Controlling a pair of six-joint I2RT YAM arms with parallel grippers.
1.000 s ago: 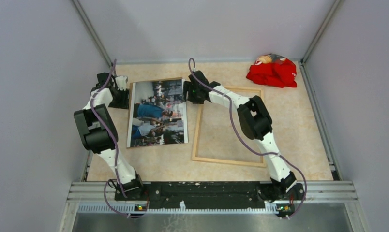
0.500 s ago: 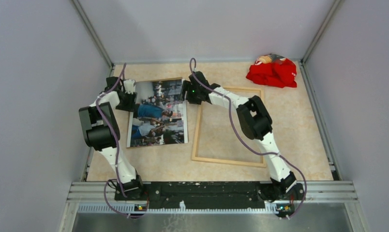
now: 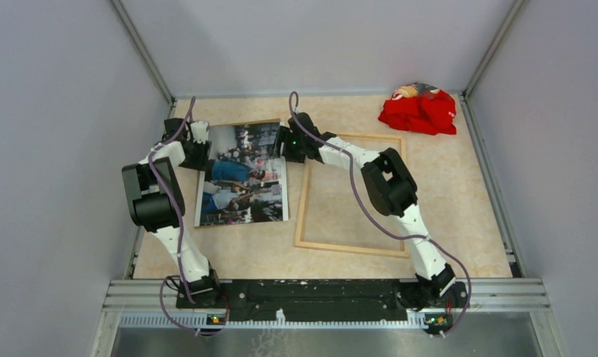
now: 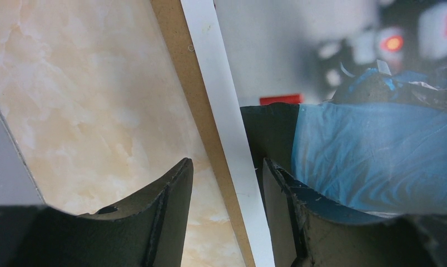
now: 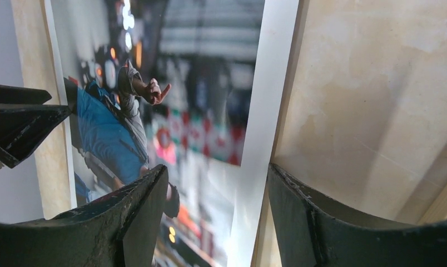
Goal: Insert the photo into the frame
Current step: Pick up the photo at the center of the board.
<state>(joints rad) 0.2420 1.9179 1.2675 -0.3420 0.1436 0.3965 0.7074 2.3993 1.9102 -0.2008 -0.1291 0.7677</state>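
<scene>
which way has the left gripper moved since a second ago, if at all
Yes: the left gripper moved right, from beside the photo to over its left edge.

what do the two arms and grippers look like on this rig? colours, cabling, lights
The left arm and right arm have white link shells and chunky black joint housings. A purple cable loops loosely along each. The left gripper and right gripper are black; the wedge-shaped fingers are dark with pale scuffed edges. Small green light on the right wrist.
</scene>
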